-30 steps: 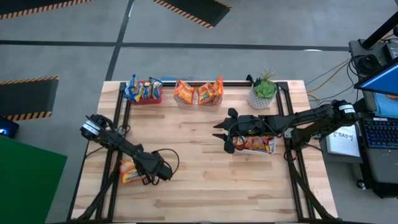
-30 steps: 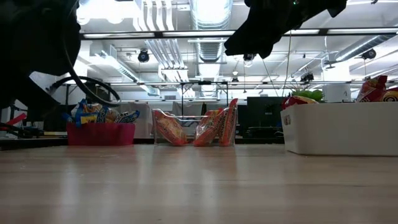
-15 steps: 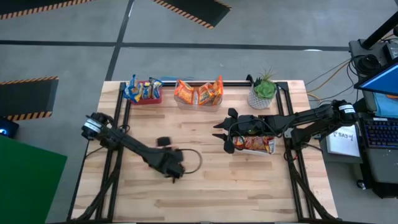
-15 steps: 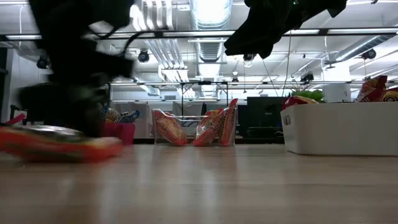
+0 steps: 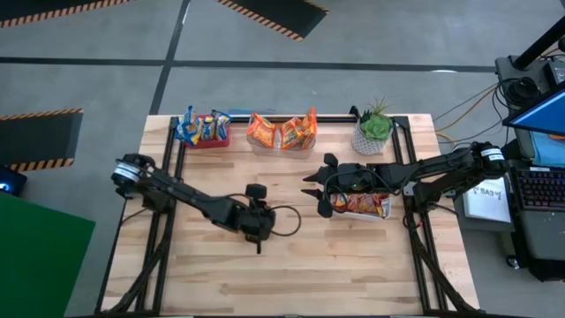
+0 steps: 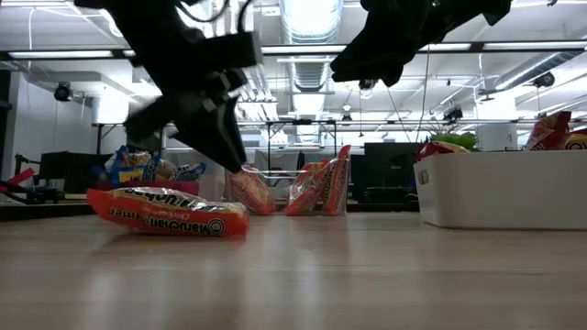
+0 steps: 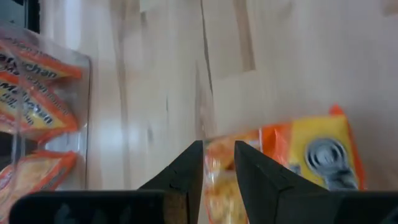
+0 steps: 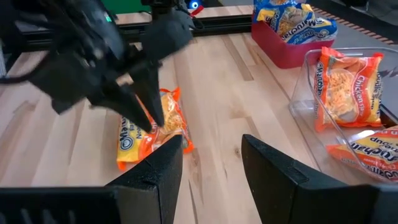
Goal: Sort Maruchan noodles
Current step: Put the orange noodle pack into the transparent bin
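One orange Maruchan packet [image 6: 170, 213] lies low over the middle of the table, also seen in the left wrist view [image 7: 311, 155] and the right wrist view [image 8: 134, 140]; in the high view the arm hides it. My left gripper [image 5: 258, 237] [image 6: 240, 165] is part open above it. My right gripper [image 5: 316, 193] [image 8: 211, 162] hovers open above the left end of a white bin [image 5: 381, 215] holding red-marked packets. Blue-marked packets stand in a red bin [image 5: 216, 140]. Orange packets lean in a clear bin [image 5: 282, 146]. My left gripper is clear of the orange packet, which lies free below its two fingers [image 7: 186, 171]. The fingers come from above, slanting down [image 8: 149, 115]. The packet [image 6: 138, 209] stretches flat away from the fingers, on the table.
A potted green plant [image 5: 372, 131] stands at the far right, behind the white bin [image 6: 495, 188]. The red bin [image 6: 147, 197] and clear bin [image 6: 284, 188] line the far edge. Bare wood runs along the near half of the table [image 5: 353, 265].
My left gripper has swept from the table's near left part toward the middle, taking the orange packet along close to the tabletop. The packet has left its place by the left edge and now lies near the middle.
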Tool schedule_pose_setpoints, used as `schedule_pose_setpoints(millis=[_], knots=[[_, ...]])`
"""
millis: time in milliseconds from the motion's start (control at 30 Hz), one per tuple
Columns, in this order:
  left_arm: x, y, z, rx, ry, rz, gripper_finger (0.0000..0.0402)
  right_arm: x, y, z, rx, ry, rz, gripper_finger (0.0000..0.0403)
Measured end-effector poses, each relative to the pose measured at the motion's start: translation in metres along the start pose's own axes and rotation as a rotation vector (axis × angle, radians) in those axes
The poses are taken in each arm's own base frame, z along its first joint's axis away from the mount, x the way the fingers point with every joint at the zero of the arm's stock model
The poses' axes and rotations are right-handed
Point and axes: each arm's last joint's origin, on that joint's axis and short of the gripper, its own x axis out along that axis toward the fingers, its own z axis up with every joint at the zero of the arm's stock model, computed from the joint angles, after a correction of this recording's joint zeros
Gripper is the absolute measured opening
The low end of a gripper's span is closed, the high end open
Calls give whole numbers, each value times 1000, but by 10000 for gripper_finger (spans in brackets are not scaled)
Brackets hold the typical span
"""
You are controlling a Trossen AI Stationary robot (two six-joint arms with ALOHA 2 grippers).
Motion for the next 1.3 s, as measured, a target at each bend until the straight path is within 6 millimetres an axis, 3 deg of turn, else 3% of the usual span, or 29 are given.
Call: schedule_pose_setpoints(millis=[233, 433, 600, 833, 1100, 1300], knots=[[-40, 19, -20, -115, -82, -48, 75, 0, 0, 0, 0, -5, -1, 153], [-58, 27, -46, -516, -97, -169, 75, 0, 0, 1, -1, -7, -1, 153], [-55, 26, -68, -877, -37, -185, 75, 0, 0, 0, -3, -4, -1, 153], [-40, 15, -85, -1118, 21, -240, 125, 0, 0, -3, -16, 15, -2, 153], [-32, 8, -94, -1291, 67, -254, 225, 1, -1, -7, -21, 40, -5, 153], [-26, 5, -98, -1319, 46, -233, 271, 1, -1, -11, -23, 52, -6, 153]])
